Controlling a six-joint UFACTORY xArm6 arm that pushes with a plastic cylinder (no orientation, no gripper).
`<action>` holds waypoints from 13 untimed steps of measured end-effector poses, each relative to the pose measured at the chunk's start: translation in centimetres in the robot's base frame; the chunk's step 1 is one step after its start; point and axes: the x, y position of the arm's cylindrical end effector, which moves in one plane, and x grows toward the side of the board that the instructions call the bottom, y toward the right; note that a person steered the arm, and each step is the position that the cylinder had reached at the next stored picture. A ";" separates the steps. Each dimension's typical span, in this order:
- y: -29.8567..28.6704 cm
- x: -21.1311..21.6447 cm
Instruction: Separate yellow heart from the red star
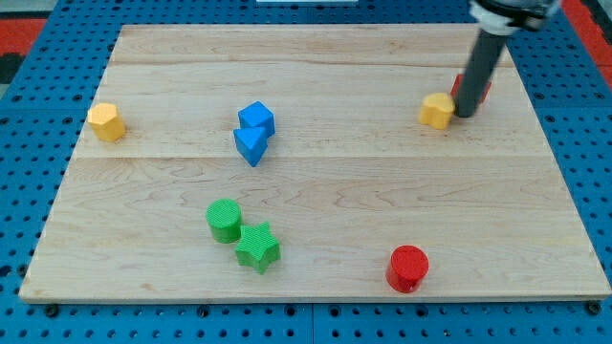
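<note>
My rod comes down from the far right corner, and my tip (464, 115) rests on the bench (325, 191) just right of the yellow heart (437, 111), touching it or nearly so; I carry no claw, only this straight dark rod, so there is nothing to spread or pinch. The yellow heart sits at the far right of the bench, a small chunky block of warm yellow-orange with a paler top face; its heart outline is hard to make out from here. Just right of it, behind my rod, is the red star (475, 89), mostly hidden, so only bright red slivers show on either side of the rod and I cannot tell its points. My tip stands between the two blocks. Far off at the left edge lies another yellow block (106, 122), roughly hexagonal. Left of centre two blue blocks (254, 132) touch, one cube-like, one wedge-like. Nearer, a green cylinder (224, 220) touches a green star (257, 247). A red cylinder (407, 268) stands alone near the right.
</note>
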 end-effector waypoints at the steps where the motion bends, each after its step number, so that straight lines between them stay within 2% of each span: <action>1: -5.8 -0.6; 2: -8.8 -0.6; 6: -8.7 0.3; 8: -12.6 1.3; 9: -6.9 3.4; 10: -9.6 6.6; 11: -13.2 5.1; 13: -18.9 -1.9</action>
